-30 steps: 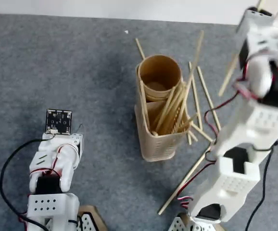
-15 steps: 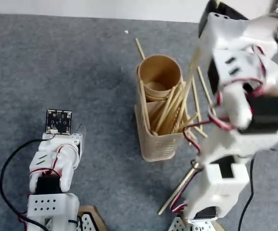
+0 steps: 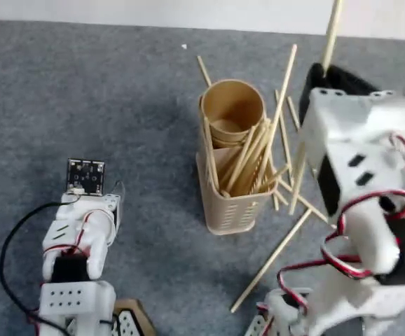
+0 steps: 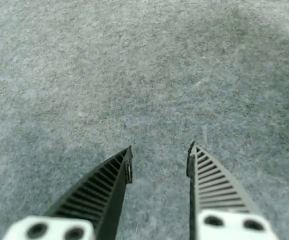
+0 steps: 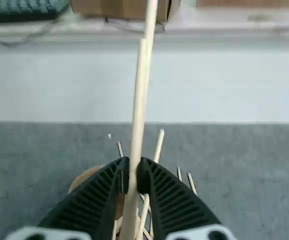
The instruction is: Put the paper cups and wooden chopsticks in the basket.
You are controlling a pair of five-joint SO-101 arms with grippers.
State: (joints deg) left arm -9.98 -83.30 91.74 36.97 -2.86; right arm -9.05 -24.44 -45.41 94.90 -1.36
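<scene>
Since the earlier frames the right arm point(image 3: 371, 210) has swung from the far right toward the near right, carrying its chopstick with it; the left arm has not moved.

Right gripper point(image 5: 132, 167): jaws pressed together on the held chopstick point(image 5: 140, 85), gripped low on its shaft. Whether this is a single stick or two overlapping cannot be told.

Key relation: in the high view the basket point(image 3: 225, 210) stands to the left of the held chopstick and slightly nearer, close beside the right arm and well apart from the left arm. The right arm is therefore the one placed to deliver.

Axis of the held chopstick: its long axis runs near to far, tilted slightly, with the free end pointing far and crossing onto the pale strip beyond the carpet point(image 3: 118, 105). A pale length emerging nearer, just right of the basket, is probably its other end.

Basket contents: a stack of nested paper cups point(image 3: 237, 98) sits in the far part with its mouth up. A bundle of chopsticks leans in the near part with their tips slanting to the far right over the rim.

Loose chopsticks point(image 3: 272, 257): several lie flat on the carpet to the right of the basket, and the longest lies diagonally toward the near left.

Left gripper point(image 4: 159, 155): jaws spread and holding nothing, over bare carpet at the near left.

Judgement: the coming move needs the stick brought leftward over the basket mouth and tipped more upright before release.
</scene>
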